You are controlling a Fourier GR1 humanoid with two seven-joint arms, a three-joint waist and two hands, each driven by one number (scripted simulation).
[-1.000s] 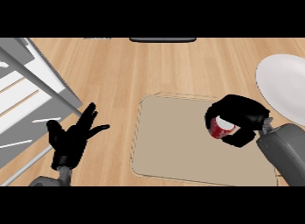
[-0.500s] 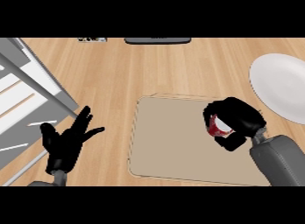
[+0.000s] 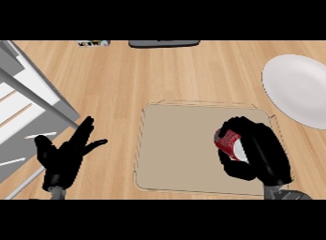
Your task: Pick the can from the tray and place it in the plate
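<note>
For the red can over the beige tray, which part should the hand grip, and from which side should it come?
Probably the curved side wall of the red cylindrical can, approached from its right. The can looks tilted, its pale end facing the black right hand, whose fingers are already curled round that wall above the beige square tray. The black left hand rests open at the lower left.

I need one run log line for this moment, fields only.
phase: carry | right hand: shut on can | can: over tray | plate: no can yet | left hand: open, resting
</note>
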